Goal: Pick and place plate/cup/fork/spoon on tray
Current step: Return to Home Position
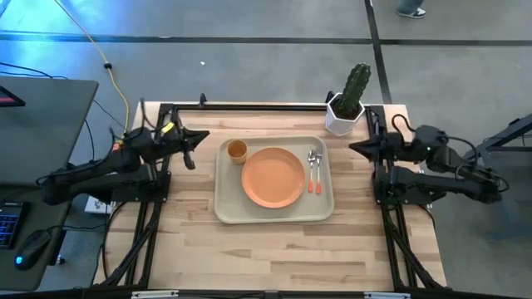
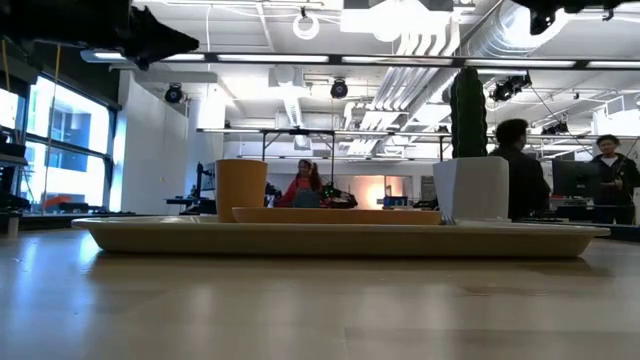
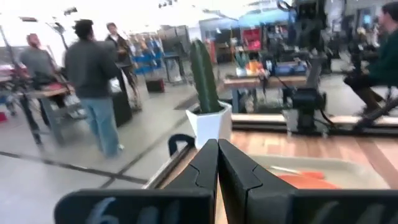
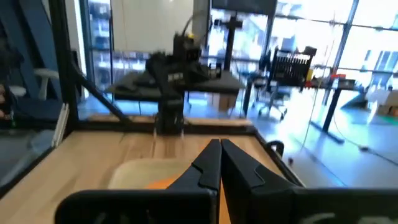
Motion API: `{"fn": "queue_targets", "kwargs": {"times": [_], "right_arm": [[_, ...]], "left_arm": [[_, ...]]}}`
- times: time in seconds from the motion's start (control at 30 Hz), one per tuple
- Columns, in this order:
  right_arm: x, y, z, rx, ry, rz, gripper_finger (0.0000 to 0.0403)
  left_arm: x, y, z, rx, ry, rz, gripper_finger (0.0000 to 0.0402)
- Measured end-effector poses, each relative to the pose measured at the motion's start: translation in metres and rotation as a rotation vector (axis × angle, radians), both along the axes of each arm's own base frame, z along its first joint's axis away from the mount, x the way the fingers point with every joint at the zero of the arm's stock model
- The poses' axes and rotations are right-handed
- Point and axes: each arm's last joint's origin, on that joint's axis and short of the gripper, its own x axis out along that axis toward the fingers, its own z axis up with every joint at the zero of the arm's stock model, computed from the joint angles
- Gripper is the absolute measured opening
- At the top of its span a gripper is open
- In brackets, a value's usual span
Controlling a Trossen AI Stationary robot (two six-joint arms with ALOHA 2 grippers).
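**A:** Start at your left. Where is the left claw [image 1: 193,143]?

**B:** It sits raised beside the tray's left edge, clear of it, fingers pressed together and holding nothing. Your left wrist view shows the two tips meeting.

**A:** And the tray [image 1: 274,213] itself?

**B:** It lies mid-worktop [image 1: 249,249]. Going left to right on it: the cup [image 1: 237,150] stands upright in the far-left corner, the plate [image 1: 273,177] lies flat in the middle, and the fork [image 1: 311,170] and spoon [image 1: 317,171] lie side by side just right of the plate. All four are inside the rim.

**A:** So what remains for you to do?

**B:** By my judgement, nothing. Every item is placed; you only need to keep the arms parked.

**A:** The right side?

**B:** The cactus pot [image 1: 344,115] stands on the worktop beyond the tray's far-right corner, off the tray. The right claw [image 1: 355,148] waits right of the tray, closed and empty as well.

**A:** Any writing you can read?

**B:** None. No brand or label is legible anywhere.
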Motion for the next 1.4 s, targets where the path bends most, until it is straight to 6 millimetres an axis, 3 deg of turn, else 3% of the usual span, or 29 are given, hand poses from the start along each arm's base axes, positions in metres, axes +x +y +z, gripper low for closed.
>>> {"fn": "queue_targets", "kwargs": {"times": [0.13, 0.33, 0.77, 1.03, 1.4], "right_arm": [[-0.006, 0.002, -0.025, 0.055, -0.075, 0.004, 0.0], [0.003, 0.0, -0.063, 0.122, -0.172, 0.028, 0.0], [0.02, -0.002, -0.125, 0.175, -0.162, 0.125, 0.0], [0.02, -0.001, -0.127, 0.081, -0.155, 0.165, 0.0], [0.021, 0.003, -0.135, 0.154, -0.061, 0.285, 0.0]], "left_arm": [[-0.011, -0.003, -0.021, 0.001, -0.004, 0.023, 0.0], [-0.017, -0.007, -0.044, -0.037, -0.009, -0.032, 0.0], [-0.017, -0.014, -0.081, -0.111, -0.045, -0.193, 0.0], [-0.017, -0.015, -0.086, -0.122, -0.003, -0.193, 0.0], [-0.014, -0.023, -0.089, -0.191, 0.02, -0.253, 0.0]]}}
